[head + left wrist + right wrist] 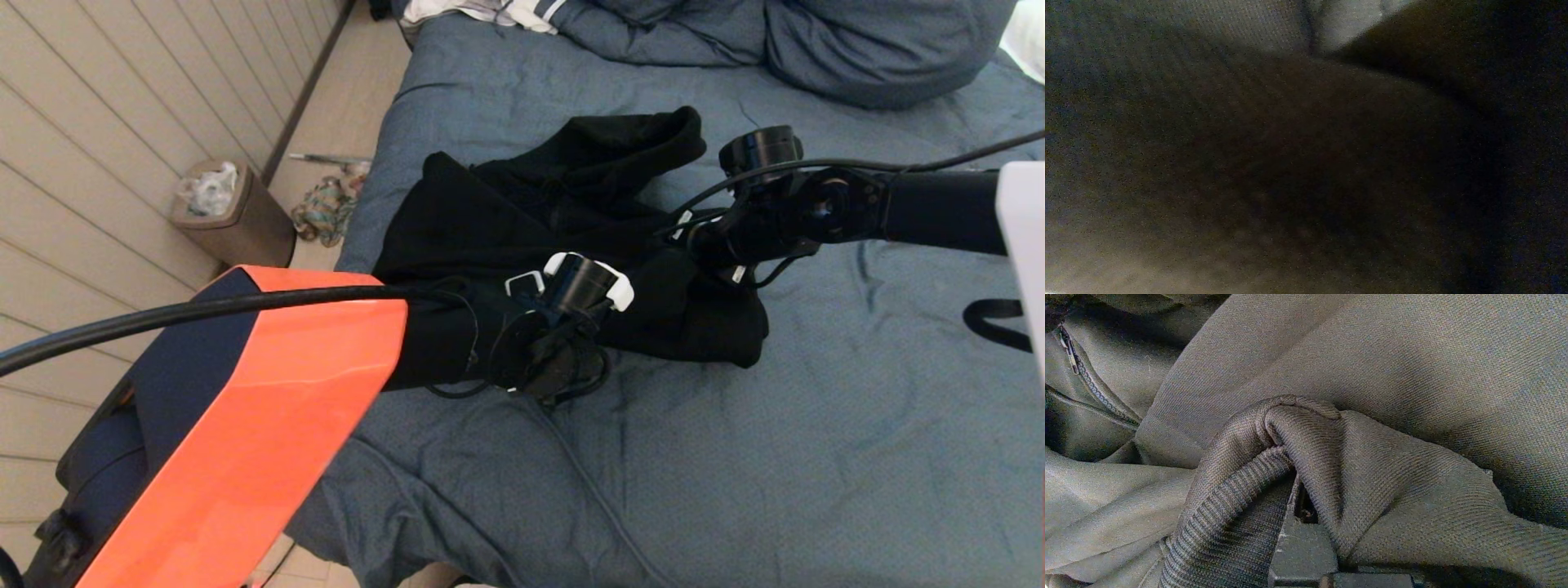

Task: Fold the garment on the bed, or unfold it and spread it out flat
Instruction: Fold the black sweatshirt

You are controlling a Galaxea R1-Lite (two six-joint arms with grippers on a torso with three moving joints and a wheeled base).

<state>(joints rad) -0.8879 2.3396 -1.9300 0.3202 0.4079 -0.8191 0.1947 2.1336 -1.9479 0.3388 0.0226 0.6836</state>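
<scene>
Looked like the grab step: right claw (pixel 1302 506) was clamped on the hoodie (pixel 571 245) ribbing; left claw (pixel 563 359) shut, pressed into its near edge, hold unclear; next, probably lift and spread it over the bed (pixel 816 449).

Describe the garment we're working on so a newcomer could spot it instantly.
Start at the wide slate-blue bed and look to its middle. The garment lies bunched there with both arms reaching into it. It is plain black with a hood and zipper, unlike the white striped cloth by the pillows.
</scene>
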